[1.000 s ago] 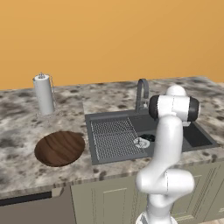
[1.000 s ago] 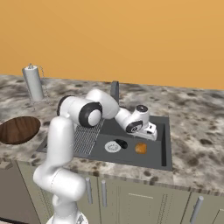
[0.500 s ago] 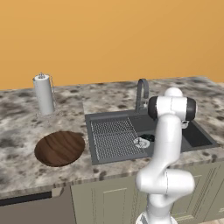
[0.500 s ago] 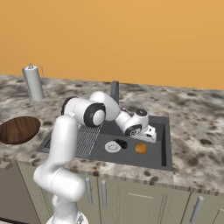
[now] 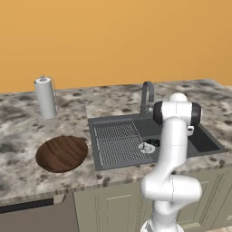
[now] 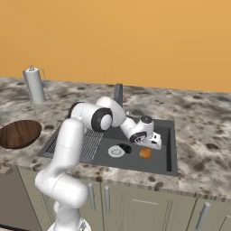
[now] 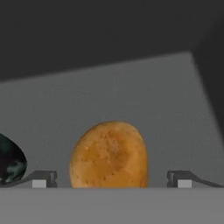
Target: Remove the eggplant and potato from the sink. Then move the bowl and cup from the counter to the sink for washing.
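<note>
- Left base view: orange wall, speckled counter [image 5: 27, 131] over beige cabinets. Sink [image 5: 118, 159] at centre frame, faucet [image 5: 147, 96] behind it. Bowl [image 5: 62, 153] on the counter, centre left. Paper-towel roll [image 5: 45, 97] upper left. The arm blocks most of the basin's right half.
- Right base view: arm reaches down into the sink [image 6: 171, 149], centre frame. Potato [image 6: 145, 153] lies on the basin floor just under the gripper [image 6: 153, 143]. Eggplant [image 6: 124, 148] just left of it, beside the silver drain [image 6: 116, 152].
- Hand view: dark basin floor. Potato [image 7: 109, 155] bottom centre, between the two fingertips [image 7: 43, 179], which stand wide apart and hold nothing. Eggplant [image 7: 10, 162] at lower left edge.
- Handling guess: potato is likely firm, light, rounded, so it could roll or squirt out. Pinch across its short axis at the widest part, low enough to pass mid-height.
</note>
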### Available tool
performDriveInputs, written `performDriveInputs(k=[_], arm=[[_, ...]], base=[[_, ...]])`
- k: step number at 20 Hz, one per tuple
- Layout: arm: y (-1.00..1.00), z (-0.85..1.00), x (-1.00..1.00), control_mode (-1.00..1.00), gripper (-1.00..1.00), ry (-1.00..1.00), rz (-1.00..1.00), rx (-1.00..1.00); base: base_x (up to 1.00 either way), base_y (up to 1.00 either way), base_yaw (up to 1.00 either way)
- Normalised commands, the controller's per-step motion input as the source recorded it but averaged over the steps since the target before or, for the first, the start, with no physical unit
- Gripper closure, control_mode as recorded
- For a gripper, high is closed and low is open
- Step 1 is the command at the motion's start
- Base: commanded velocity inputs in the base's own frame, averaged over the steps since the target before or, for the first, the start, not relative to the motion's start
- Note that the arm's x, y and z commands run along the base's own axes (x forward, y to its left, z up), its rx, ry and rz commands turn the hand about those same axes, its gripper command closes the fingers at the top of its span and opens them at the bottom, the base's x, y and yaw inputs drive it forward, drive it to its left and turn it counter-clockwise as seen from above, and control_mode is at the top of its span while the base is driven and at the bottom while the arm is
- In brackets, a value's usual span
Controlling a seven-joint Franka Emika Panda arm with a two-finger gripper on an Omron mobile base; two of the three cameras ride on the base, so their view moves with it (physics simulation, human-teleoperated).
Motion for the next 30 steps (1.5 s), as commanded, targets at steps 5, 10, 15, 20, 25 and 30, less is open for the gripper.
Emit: performDriveInputs(k=[5,10,15,20,25,30], arm=[[-0.08,-0.15,0.00,-1.00,-1.00,0.00,0.00,0.00],[-0.01,-0.13,0.00,-1.00,-1.00,-0.01,0.00,0.00],[0.00,-0.16,0.00,-1.00,-1.00,0.00,0.00,0.00],[0.00,-0.21,0.00,-1.00,-1.00,0.00,0.00,0.00],[0.00,-0.21,0.06,-1.00,-1.00,0.00,0.00,0.00],[0.01,-0.16,-0.22,-1.00,-1.00,0.00,0.00,0.00]], base=[[0.00,0.00,0.00],[0.00,0.00,0.00],[0.00,0.00,0.00],[0.00,0.00,0.00],[0.00,0.00,0.00],[0.00,0.00,0.00]])
